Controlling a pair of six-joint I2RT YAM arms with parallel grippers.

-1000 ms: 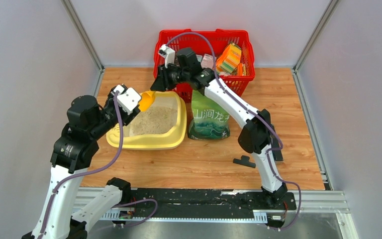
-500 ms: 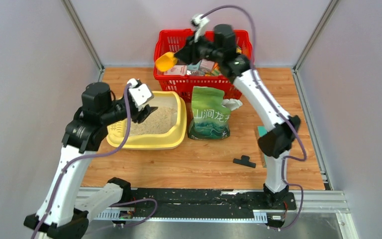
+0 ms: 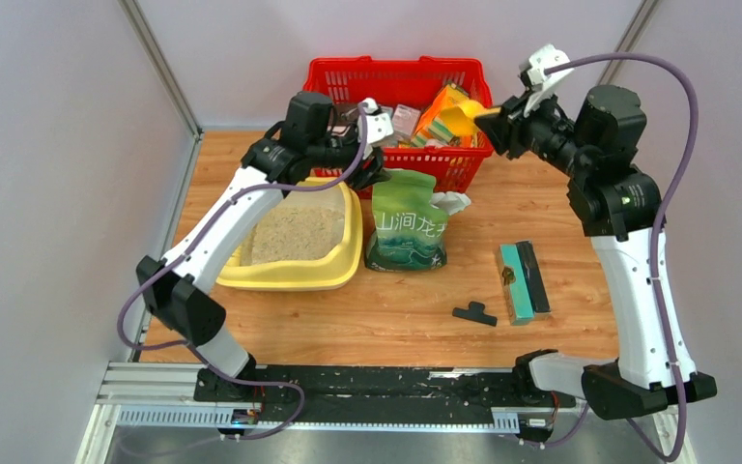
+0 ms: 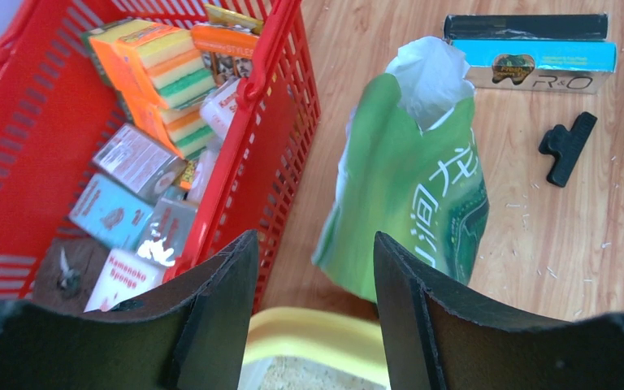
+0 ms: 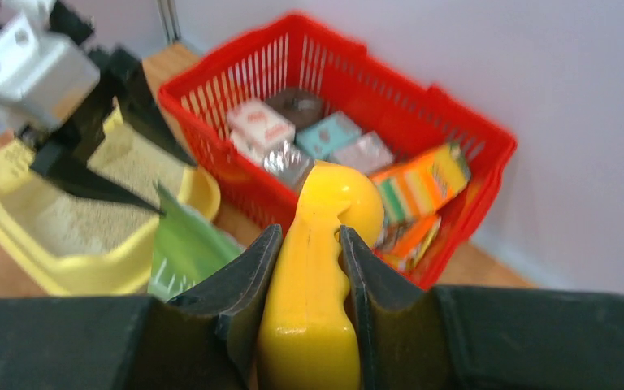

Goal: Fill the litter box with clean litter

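Observation:
The pale-yellow litter box lies at the left of the table with beige clean litter in it. My left gripper is open and empty above the box's far right corner, beside the green bag. In the left wrist view the box rim and some litter show between the open fingers. My right gripper is shut on a yellow scoop and holds it raised over the right end of the red basket. In the right wrist view the scoop is pinched between the fingers.
A red mesh basket full of packets stands at the back. The green bag stands upright with its top open, right of the box. A teal and black box and a black clip lie on the wood at the right. Grains are scattered on the table.
My right arm swung to the right with the scoop, from the basket's left to its right end. My left arm moved from the box's left side to its far right corner.

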